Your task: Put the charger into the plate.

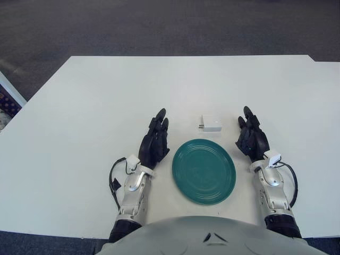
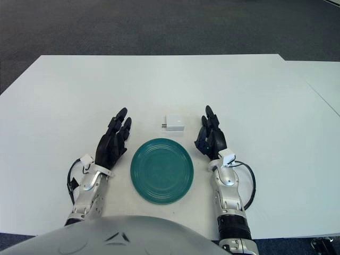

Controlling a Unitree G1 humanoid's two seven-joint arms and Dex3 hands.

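Count: one charger (image 1: 211, 124), one plate (image 1: 204, 170), two robot hands — nothing else on the surface (image 1: 79, 117).

Charger: small white block, boxy with rounded edges, matte plastic look; a short dark prong end faces the robot's left. It lies flat on the surface just beyond the plate's far rim, apart from it, between the two hands.

Plate: round, teal-green, glossy glaze with faint concentric rings, shallow raised rim. Holds nothing.

Surface: flat, white, smooth; dark carpet floor (image 1: 159, 26) beyond it.

Left robot hand (image 1: 155, 142): black, fingers extended and relaxed, gripping nothing, just left of the plate. Right robot hand (image 1: 252, 137): same pose, just right of the plate, holding nothing.

View differences — left eye view alone shows a patterned object at the far left edge; right eye view shows a second white surface at the right edge.
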